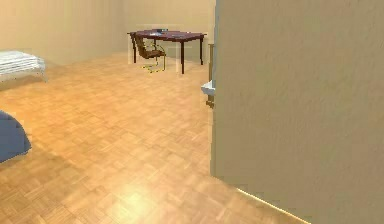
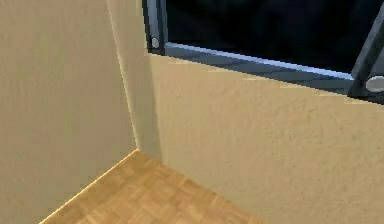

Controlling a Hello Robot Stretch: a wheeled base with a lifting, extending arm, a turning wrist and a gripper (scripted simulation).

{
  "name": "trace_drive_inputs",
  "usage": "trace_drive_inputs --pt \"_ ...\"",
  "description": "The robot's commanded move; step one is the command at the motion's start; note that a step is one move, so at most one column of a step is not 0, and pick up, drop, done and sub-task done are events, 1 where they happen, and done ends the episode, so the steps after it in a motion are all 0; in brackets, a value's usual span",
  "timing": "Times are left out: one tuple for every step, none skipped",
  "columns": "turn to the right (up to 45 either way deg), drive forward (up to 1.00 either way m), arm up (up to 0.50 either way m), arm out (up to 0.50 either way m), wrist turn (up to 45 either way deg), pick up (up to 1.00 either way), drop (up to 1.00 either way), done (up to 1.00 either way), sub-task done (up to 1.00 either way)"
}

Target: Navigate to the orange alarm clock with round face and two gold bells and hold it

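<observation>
Alarm clock position cannot be told for certain. In the forward view, a small dark blob [image 1: 158, 31] lies on top of a dark reddish-brown desk [image 1: 172, 38] that stands far off by the back wall [image 1: 90, 22]. The blob is too small to show any orange, round face or bells. A brown chair [image 1: 152, 54] stands at the desk's front, just beside its left legs. Warm parquet floor [image 1: 110, 130] runs from the near edge all the way to the desk. At the forward view's left edge sits the end of a bed [image 1: 20, 65] with a pale mattress. Lower down on that same edge is the rounded rim of a blue-grey thing [image 1: 9, 136], too cropped to name. The forward view's right half is taken by a near beige partition wall [image 1: 300, 110] with a pale skirting strip [image 1: 268, 205] along its foot. A small white thing [image 1: 208, 91] peeks out from behind the partition's left edge, and its kind is unclear. In the arm side view, two beige walls meet at a corner [image 2: 125, 80] above a patch of the same parquet [image 2: 150, 195]. High on the nearer wall [image 2: 250, 140] is a window [image 2: 260, 25] with dark glass. Its grey-blue frame [image 2: 250, 62] carries round fittings at the left [image 2: 154, 42] and at the right [image 2: 375, 85]. As for the gripper, these pictures do not let me tell whether its pincer is spread, pressed together or pinching anything.
</observation>
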Motion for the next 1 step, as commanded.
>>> trace_drive_inputs --pt "0.0 0.85 0.00 0.00 0.0 0.00 0.00 0.00 0.00"
